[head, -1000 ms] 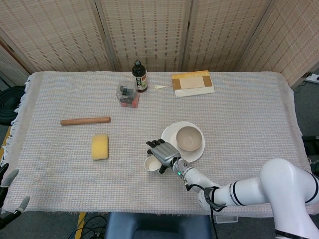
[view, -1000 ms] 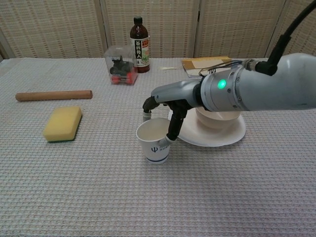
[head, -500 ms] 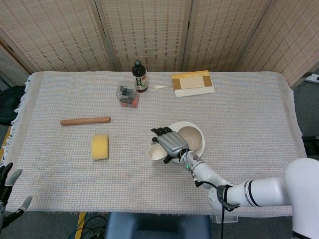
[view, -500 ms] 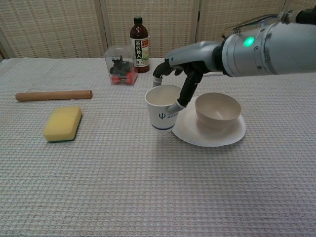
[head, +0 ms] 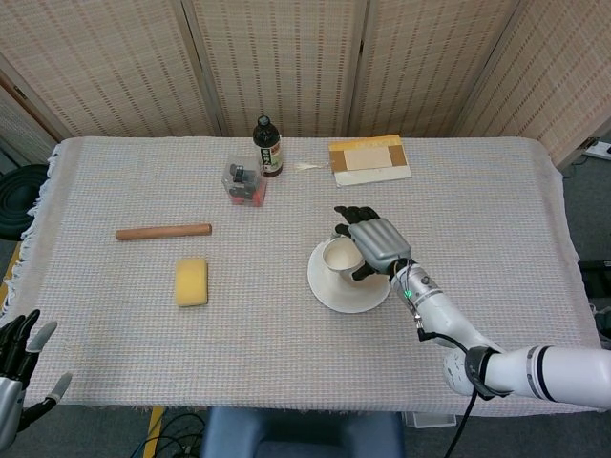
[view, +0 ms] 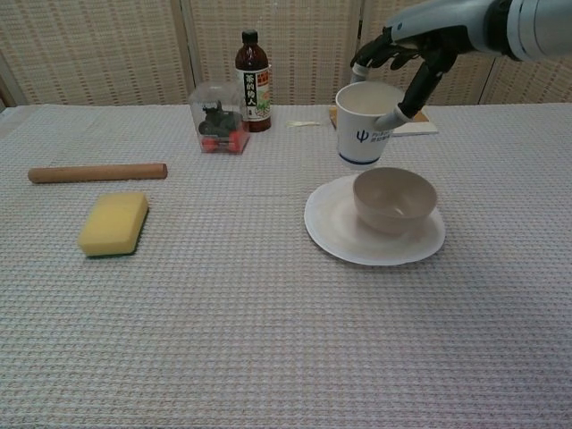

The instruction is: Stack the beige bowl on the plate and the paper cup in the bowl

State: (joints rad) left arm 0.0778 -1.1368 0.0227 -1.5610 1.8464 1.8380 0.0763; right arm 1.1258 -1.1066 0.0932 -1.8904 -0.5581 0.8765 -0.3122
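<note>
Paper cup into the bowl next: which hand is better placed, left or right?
Right. The right hand already holds the paper cup in the air just above the beige bowl on the plate. The left hand is at the table's near-left corner, holding nothing.

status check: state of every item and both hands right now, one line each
paper cup: upright, lifted off the table, above the plate's left part
right robot hand: holds the cup by its rim
beige bowl: upright on the plate, empty
plate: flat on the table
bottle: upright, capped
wooden rod: lying flat
sponge: lying flat
left robot hand: holds nothing, fingers apart
</note>
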